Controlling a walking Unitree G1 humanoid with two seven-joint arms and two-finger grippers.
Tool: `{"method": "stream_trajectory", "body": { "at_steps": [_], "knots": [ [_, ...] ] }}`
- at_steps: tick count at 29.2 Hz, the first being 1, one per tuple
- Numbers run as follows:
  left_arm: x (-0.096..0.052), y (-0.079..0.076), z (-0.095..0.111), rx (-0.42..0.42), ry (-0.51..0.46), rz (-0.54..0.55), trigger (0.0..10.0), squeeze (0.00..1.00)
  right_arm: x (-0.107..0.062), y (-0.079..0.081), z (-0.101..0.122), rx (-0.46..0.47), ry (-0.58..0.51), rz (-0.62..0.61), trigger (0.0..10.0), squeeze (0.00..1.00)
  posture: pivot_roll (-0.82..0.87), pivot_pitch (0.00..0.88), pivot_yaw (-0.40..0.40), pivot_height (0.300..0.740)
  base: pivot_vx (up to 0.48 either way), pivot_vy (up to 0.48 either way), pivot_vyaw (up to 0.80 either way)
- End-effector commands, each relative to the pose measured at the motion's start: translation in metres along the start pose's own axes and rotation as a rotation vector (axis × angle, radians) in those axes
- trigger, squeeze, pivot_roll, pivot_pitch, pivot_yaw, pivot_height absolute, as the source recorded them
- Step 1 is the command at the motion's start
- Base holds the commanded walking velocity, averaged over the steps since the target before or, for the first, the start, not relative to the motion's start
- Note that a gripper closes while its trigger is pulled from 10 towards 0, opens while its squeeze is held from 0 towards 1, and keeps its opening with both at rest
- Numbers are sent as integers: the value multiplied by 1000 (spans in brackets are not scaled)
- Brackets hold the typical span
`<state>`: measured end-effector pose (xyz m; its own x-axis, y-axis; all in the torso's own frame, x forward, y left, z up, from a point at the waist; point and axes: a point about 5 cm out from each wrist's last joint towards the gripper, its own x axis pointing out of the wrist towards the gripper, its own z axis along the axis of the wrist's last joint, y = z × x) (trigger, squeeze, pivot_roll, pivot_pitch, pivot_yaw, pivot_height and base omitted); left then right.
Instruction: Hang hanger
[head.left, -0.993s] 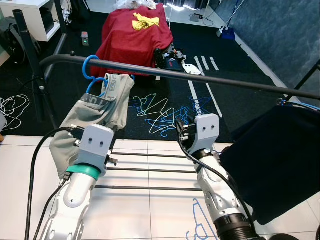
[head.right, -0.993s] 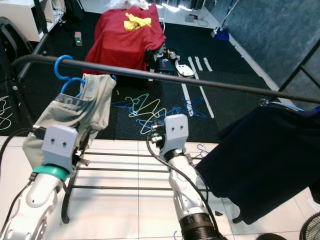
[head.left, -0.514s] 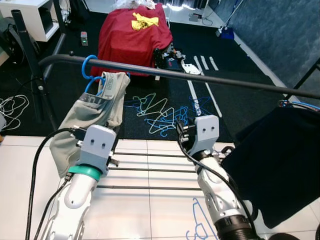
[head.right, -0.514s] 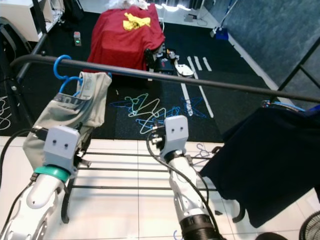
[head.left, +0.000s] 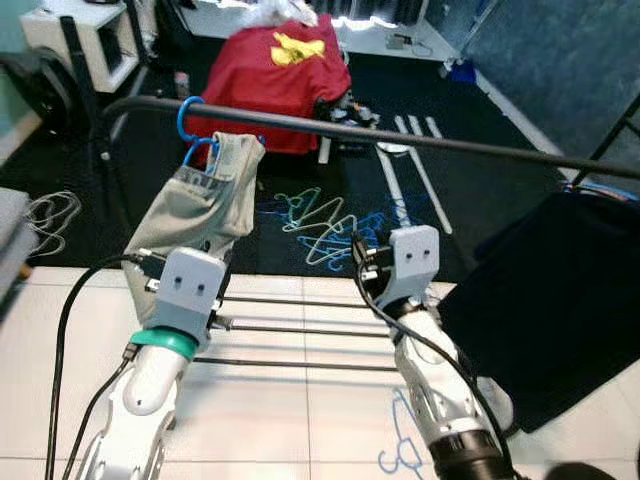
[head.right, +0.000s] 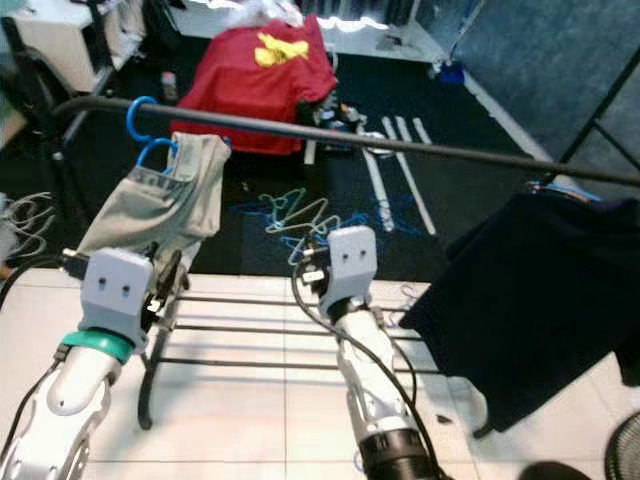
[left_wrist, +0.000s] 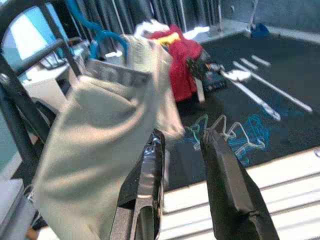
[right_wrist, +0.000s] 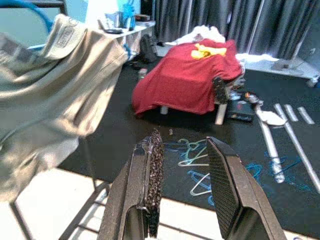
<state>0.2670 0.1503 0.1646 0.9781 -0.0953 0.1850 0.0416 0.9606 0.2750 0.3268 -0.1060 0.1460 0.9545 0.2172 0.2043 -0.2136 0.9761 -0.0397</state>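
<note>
Left gripper (left_wrist: 182, 145) below hanger (head.left: 196, 135)

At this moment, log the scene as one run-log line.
blue hanger hooked on rail with grey garment | left gripper open, empty | right gripper open, empty | dark garment hangs right

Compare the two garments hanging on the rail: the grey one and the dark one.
The grey garment is light, small and bunched, hanging from a blue hanger near the rail's left end. The dark navy garment is far larger, spreads wide and hangs toward the right end. Both hang free of the grippers.
</note>
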Motion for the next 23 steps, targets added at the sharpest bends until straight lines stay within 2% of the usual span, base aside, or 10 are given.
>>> {"method": "stream_trajectory", "body": {
  "at_steps": [1, 23],
  "knots": [
    [0, -1, 1, 12, -5, -9, 10000, 0, -1, -2, -1, -1, 8, -14, 10000, 0, 81, 25, -26, 740, -360, 0, 0],
    [1, -1, 1, 14, -4, -7, 10000, 0, -1, -2, -3, 1, 16, -16, 10000, 0, 81, 20, -27, 740, -360, 0, 0]
  ]
}}
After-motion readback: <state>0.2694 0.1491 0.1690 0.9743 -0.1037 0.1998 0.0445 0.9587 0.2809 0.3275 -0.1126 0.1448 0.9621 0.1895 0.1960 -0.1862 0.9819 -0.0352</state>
